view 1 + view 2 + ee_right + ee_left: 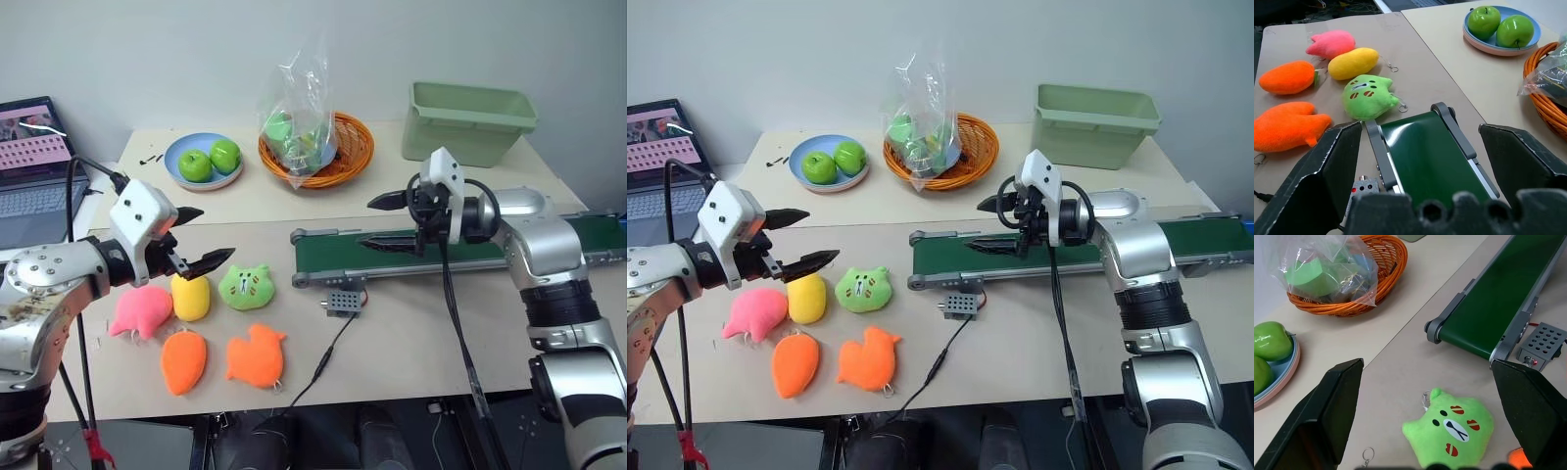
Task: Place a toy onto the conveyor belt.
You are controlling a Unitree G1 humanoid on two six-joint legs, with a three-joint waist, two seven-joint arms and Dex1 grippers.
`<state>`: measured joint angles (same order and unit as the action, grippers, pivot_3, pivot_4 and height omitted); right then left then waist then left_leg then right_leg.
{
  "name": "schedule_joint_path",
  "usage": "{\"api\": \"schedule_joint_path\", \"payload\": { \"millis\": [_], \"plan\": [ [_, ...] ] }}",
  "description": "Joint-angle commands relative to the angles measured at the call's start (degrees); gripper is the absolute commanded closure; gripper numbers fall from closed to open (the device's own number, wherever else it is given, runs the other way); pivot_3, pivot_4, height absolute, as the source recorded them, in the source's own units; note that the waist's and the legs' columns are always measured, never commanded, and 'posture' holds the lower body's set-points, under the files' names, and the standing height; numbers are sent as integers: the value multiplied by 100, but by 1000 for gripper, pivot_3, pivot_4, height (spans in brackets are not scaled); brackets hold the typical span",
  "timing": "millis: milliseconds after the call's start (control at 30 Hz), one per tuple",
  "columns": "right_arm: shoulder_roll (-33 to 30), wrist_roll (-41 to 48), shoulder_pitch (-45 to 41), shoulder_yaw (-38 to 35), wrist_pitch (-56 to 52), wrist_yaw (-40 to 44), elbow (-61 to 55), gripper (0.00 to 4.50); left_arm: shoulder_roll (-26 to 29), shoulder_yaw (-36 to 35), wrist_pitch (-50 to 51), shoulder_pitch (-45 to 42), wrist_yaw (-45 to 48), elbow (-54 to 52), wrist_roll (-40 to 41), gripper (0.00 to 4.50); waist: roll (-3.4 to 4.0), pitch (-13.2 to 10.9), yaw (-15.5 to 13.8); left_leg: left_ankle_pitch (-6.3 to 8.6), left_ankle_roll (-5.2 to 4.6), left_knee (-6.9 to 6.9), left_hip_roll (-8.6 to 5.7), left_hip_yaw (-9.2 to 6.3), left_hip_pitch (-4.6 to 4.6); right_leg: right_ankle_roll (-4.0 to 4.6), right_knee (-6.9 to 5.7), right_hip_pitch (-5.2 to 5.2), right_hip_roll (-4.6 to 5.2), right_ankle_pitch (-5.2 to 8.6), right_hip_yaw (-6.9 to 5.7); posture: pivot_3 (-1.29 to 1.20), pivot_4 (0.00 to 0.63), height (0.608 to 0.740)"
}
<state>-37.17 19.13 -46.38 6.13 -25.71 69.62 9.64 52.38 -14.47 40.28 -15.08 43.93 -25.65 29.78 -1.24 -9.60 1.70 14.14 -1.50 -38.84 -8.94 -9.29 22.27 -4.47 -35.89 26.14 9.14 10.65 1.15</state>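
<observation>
The pink toy point(142, 311) lies on the table at the left end of a cluster of plush toys, and it is also in the right wrist view point(1332, 43). My left gripper point(201, 238) hovers open and empty just above and behind the cluster, pointing right. The dark green conveyor belt point(333, 253) runs across the table's right half in its grey frame. Over the belt's left end my right gripper point(372, 223) is open, holds nothing and points left.
Beside the pink toy lie a yellow plush point(191, 297), a green plush point(246, 286) and two orange plush toys point(183, 360). A small grey box point(343, 302) with a cable sits by the belt. An apple plate point(204, 162), wicker basket point(315, 147), pale green bin point(468, 119) and laptop point(34, 166) stand behind.
</observation>
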Motion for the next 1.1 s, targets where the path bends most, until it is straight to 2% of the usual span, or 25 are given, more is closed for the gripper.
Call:
{"api": "schedule_joint_path", "payload": {
  "millis": [33,167,300,400,567,700,867,967,1100],
  "plan": [
    [-3,12,-33,-184,249,-30,1,0,-143,-186,31,-153,-33,36,244,81,0,0,-2,0,0,0,0,0,0,0,0,0,0,0,0,0,150,740],
    [41,11,-66,-95,316,64,76,0,-389,-629,235,-141,-164,175,659,81,0,0,-9,0,0,-1,1,0,-1,-1,0,-1,-1,-1,0,0,150,740],
    [23,-61,-134,103,371,327,133,0,-407,-1120,430,105,-281,316,837,81,0,0,11,-1,1,-1,3,2,0,-1,0,2,-3,-1,2,0,150,740],
    [87,-50,-282,288,339,657,178,0,-455,-2162,723,571,-736,712,811,81,0,0,83,0,1,1,4,7,-2,-1,0,4,-5,-1,10,0,150,740],
    [273,-113,-495,391,449,812,435,0,-1008,-3271,935,1254,-1283,887,1101,81,0,1,76,15,19,-3,49,25,-14,12,9,2,-50,-12,29,0,150,740],
    [386,-196,-602,458,572,914,629,0,-1501,-3886,1155,1782,-1660,996,1374,81,-2,2,50,27,34,-4,84,34,-20,18,10,1,-79,-15,30,0,150,740],
    [432,-204,-685,500,541,1175,706,0,-2264,-4904,2057,2275,-2282,1578,2537,81,-2,2,58,36,29,-4,88,48,-28,19,9,1,-83,-16,44,0,150,740],
    [350,-255,-685,521,531,1326,714,0,-2358,-5357,2250,2366,-2622,2135,2978,81,-11,7,48,61,-7,-6,94,47,-33,20,3,1,-90,-17,43,0,150,740],
    [277,-294,-698,491,521,1380,705,0,-2519,-5578,2427,2338,-2918,2720,3589,81,-11,8,27,65,-4,-6,95,49,-47,21,1,-7,-92,-17,49,0,150,740]
  ]
}}
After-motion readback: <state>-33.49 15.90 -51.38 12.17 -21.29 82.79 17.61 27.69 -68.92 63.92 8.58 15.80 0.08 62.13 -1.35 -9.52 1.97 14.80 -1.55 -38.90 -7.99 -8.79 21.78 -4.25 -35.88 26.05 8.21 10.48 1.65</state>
